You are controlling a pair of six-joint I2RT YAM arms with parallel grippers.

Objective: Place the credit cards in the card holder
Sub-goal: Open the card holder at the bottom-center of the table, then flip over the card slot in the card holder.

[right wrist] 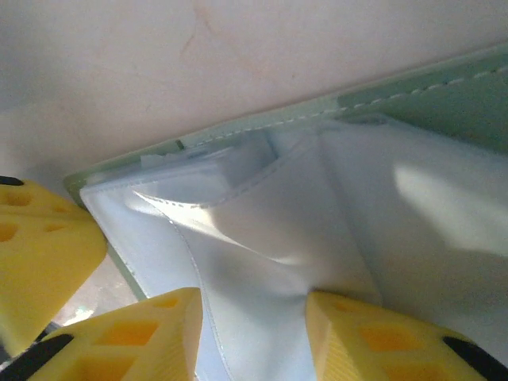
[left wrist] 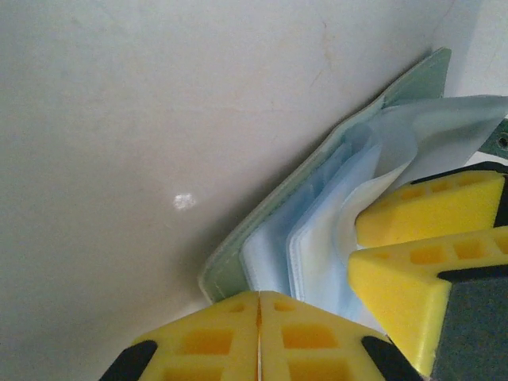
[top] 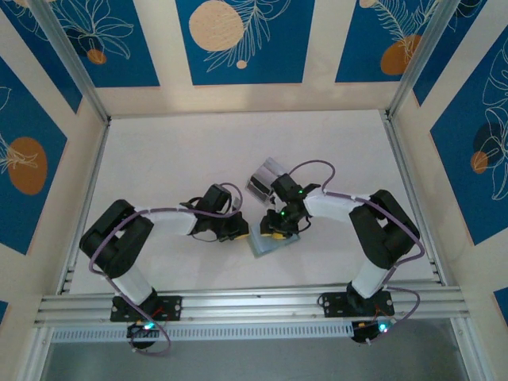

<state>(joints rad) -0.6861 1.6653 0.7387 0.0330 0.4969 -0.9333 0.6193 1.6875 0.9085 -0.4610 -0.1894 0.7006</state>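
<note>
The sage-green card holder (top: 271,243) lies open on the table between both arms, its clear sleeves (left wrist: 317,238) fanned upward. My left gripper (left wrist: 259,298) is shut, its yellow tips resting at the holder's near corner; whether a sleeve is pinched does not show. My right gripper (right wrist: 254,298) is letting go of a bunched fold of the white sleeves (right wrist: 262,238) of the card holder (right wrist: 444,95), one finger on each side. In the left wrist view the right fingers (left wrist: 429,210) press into the sleeves. A pale grey-white stack of credit cards (top: 266,178) lies just behind the right wrist.
The white table (top: 198,151) is fenced by an aluminium rail (top: 254,303) at the near edge and frame posts (top: 406,178) at the sides. The two grippers nearly touch over the holder.
</note>
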